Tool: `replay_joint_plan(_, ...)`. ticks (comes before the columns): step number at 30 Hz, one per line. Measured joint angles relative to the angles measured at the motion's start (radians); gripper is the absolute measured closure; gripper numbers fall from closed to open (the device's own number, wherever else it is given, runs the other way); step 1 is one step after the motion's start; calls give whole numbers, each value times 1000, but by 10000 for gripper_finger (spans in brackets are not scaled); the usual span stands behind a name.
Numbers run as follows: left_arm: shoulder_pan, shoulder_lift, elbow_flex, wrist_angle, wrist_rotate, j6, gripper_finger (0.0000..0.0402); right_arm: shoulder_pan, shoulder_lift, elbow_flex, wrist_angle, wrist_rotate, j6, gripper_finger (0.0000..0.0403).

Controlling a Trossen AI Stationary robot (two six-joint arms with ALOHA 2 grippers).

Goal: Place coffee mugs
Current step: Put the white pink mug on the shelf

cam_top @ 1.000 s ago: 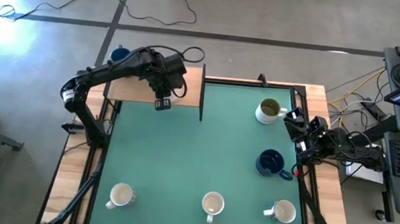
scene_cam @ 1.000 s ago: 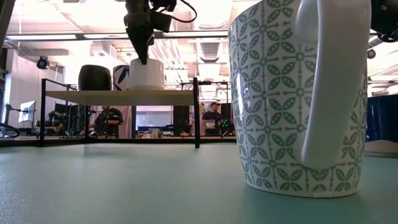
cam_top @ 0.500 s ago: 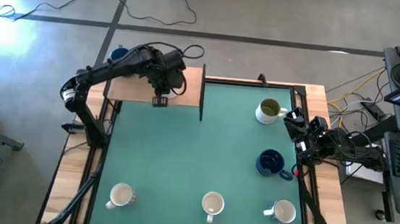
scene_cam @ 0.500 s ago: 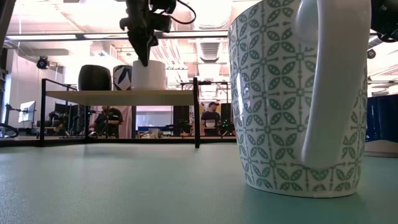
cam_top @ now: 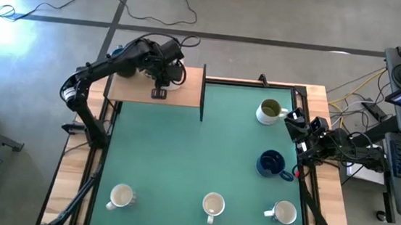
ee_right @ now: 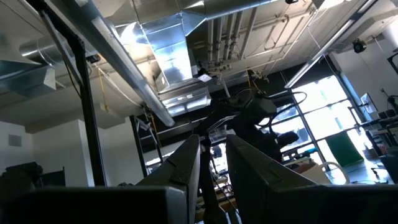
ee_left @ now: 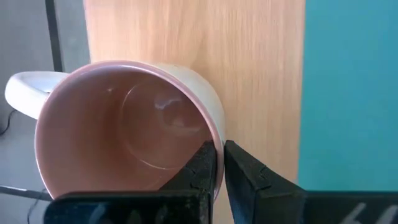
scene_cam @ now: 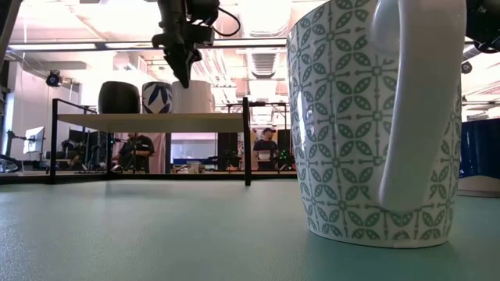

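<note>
Pinching: my left claw [ee_left: 219, 163], fully closed on the pink-lined mug [ee_left: 124, 124] rim, over the shelf [cam_top: 133, 88].
Handle: opposite the claw.
Right claw [ee_right: 212, 163]: idle, part-open, empty, table's three o'clock.

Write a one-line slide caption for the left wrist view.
Left gripper fingers pinched shut on the rim of a pink-lined mug on the wooden shelf.

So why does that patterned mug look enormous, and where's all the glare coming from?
Low view: the patterned mug stands right beside the camera, so it fills the frame; bright ceiling lights wash out the room behind. High view: sunlight glares on the floor at top left. Right wrist view: windows blow out.
</note>
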Motion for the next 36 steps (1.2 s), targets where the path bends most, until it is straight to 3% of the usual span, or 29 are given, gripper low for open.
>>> replay_joint_plan(36, 86, 31, 22, 38, -23, 43, 378, 0, 0, 0, 0, 0, 0, 335)
